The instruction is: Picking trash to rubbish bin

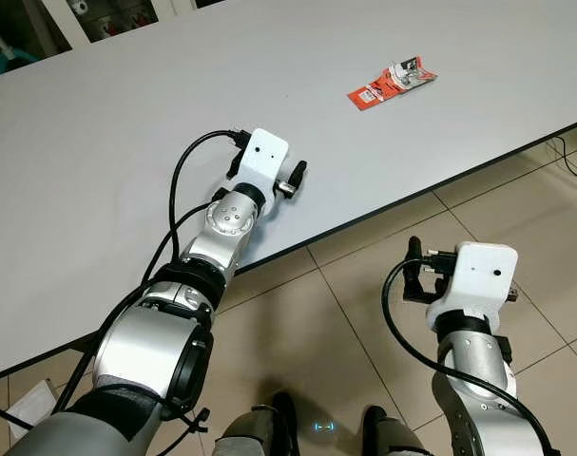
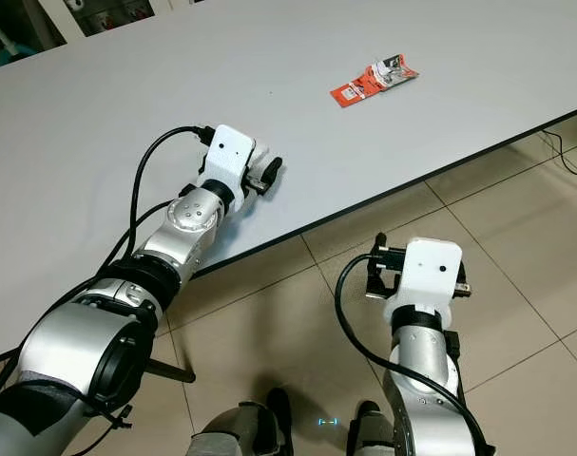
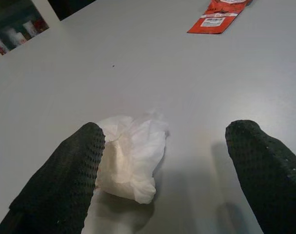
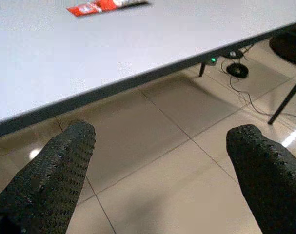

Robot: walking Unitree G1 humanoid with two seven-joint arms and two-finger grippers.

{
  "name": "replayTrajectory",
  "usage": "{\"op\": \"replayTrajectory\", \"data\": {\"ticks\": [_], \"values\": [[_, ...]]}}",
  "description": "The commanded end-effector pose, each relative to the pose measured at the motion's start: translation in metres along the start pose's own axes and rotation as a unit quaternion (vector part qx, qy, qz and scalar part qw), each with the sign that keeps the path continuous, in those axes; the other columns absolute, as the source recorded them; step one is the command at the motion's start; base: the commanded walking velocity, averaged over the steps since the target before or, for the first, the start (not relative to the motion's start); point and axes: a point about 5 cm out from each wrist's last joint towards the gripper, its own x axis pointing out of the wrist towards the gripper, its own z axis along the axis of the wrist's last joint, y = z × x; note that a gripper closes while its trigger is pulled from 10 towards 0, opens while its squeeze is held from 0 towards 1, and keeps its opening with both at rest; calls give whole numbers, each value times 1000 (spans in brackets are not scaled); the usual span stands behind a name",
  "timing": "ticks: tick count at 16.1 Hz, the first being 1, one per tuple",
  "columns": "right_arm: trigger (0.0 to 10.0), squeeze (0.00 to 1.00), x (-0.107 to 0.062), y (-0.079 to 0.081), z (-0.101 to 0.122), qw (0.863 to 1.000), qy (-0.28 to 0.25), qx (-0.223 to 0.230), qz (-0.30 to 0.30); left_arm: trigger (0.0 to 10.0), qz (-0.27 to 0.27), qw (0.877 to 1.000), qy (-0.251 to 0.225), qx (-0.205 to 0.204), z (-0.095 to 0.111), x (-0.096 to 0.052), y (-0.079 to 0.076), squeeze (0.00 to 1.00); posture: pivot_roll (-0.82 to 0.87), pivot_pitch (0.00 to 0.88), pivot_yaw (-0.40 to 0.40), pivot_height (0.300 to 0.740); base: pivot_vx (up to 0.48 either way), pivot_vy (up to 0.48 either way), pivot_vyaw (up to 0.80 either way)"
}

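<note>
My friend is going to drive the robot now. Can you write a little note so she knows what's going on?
Left gripper: over the grey table, jaws open, a crumpled white tissue lying between them against one finger, not yet gripped.
Right gripper: jaws open, holding nothing, hanging above the tiled floor just off the table's edge.
A red snack wrapper lies flat farther along the table, untouched.
Done: nothing picked up yet.
Left: close on the tissue, carry it to the bin, then come back for the wrapper.
</note>
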Motion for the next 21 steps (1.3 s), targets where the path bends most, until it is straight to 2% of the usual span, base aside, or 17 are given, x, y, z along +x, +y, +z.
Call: {"op": "replayTrajectory", "data": {"ticks": [1, 5, 8, 12, 15, 18, 21], "values": [[10000, 0, -2, 3, 10, 1000, -29, 3, 12, 10000, 14, 1000, 2, -12, -2, -1, 7, 0, -9, 235, 131, 740, 0, 0, 0], [10000, 0, 3, -2, 17, 998, -64, -27, 11, 10000, 9, 997, -16, -76, -4, -4, 3, 0, 13, 189, 108, 740, 0, 0, 0], [10000, 0, 11, -1, 21, 996, -77, -36, 20, 10000, 13, 997, -2, -76, -14, -7, -2, 0, 32, 159, 85, 740, 0, 0, 0], [10000, 0, 13, 3, 22, 995, -85, -39, 31, 10000, 21, 997, 19, -70, -20, -9, 5, 0, 36, 147, 87, 740, 0, 0, 0], [10000, 0, 12, 2, 22, 995, -90, -40, 28, 10000, 20, 997, 5, -76, -13, -6, 4, 0, 29, 134, 92, 740, 0, 0, 0], [10000, 0, 7, -1, 34, 989, -135, -57, 14, 10000, 35, 995, -39, -85, 4, -3, 9, 0, 23, 127, 93, 740, 0, 0, 0], [10000, 0, 8, -3, 33, 989, -132, -61, 9, 10000, 20, 994, -60, -86, 12, -1, 7, 0, 25, 125, 89, 740, 81, 0, 0]]}}
